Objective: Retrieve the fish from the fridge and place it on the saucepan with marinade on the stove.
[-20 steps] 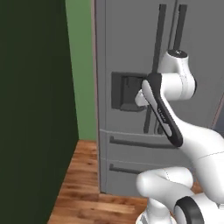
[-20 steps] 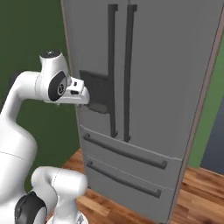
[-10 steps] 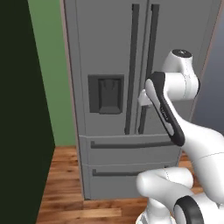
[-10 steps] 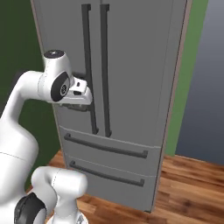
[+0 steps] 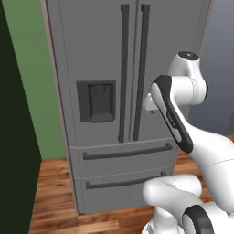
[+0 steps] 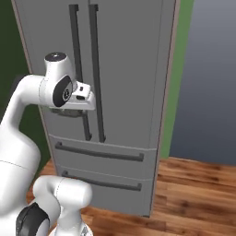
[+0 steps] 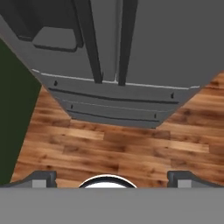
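Note:
The fridge [image 5: 105, 55] is a tall grey double-door unit, and both doors are shut. Two long dark handles [image 5: 132, 68] run down its middle, with two drawers [image 5: 123, 153] below. It also stands in the right base view [image 6: 129, 69] and in the hand view [image 7: 166, 43]. My hand [image 6: 83, 94] hangs in front of the doors at handle height and points down at the floor. My gripper [image 7: 112, 178] is open, its fingertips [image 7: 43, 177] wide apart with nothing between them. The fish, the saucepan and the stove are out of view.
A dark water dispenser [image 5: 97, 100] is set into the left door. A green wall [image 5: 27, 91] lies left of the fridge and a blue-grey wall [image 6: 207, 78] right of it. Wooden floor [image 7: 131, 148] runs in front of the drawers.
The whole picture has shifted as the base moved: the fridge has slid leftward in both base views. The arm keeps its pose and the gripper stays open.

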